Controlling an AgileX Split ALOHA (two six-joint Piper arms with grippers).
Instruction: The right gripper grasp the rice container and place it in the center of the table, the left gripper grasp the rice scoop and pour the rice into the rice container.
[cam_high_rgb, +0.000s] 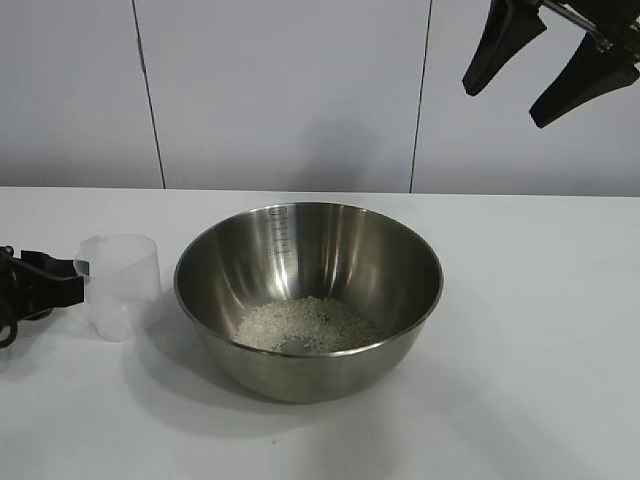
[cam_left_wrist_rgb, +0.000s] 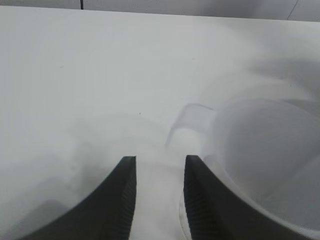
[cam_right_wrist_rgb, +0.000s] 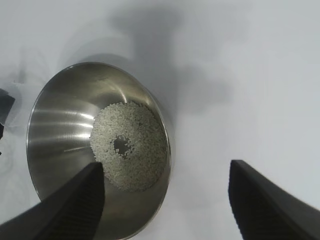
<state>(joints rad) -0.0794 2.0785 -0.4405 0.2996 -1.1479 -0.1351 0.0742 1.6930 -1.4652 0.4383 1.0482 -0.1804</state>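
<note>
The rice container (cam_high_rgb: 309, 300), a shiny steel bowl with measuring marks on its inner wall, stands on the white surface (cam_high_rgb: 540, 330) in the middle of the exterior frame, slightly below centre. The rice (cam_high_rgb: 305, 325) lies as a low heap on its bottom, with a small bare patch in the middle of the heap as seen from the right wrist camera. Just left of the bowl, in the left-centre of the exterior frame, the rice scoop (cam_high_rgb: 120, 285) stands upright on the surface, a clear plastic cup that looks empty; it does not touch the bowl's wall. The left tool (cam_high_rgb: 45, 285) sits low at the left edge of the frame, right by the scoop's handle side. In the left wrist view its fingers (cam_left_wrist_rgb: 117, 202) are parted with bare surface showing in the gap between them, and the scoop's handle (cam_left_wrist_rgb: 187, 117) lies beyond the tips, not between them, so the tool grips nothing. The right tool (cam_high_rgb: 545, 60) hangs high in the upper right corner of the exterior frame, well above the surface and apart from the bowl, its two pointed fingers spread wide and empty; its wrist camera looks down on the bowl and rice.
</note>
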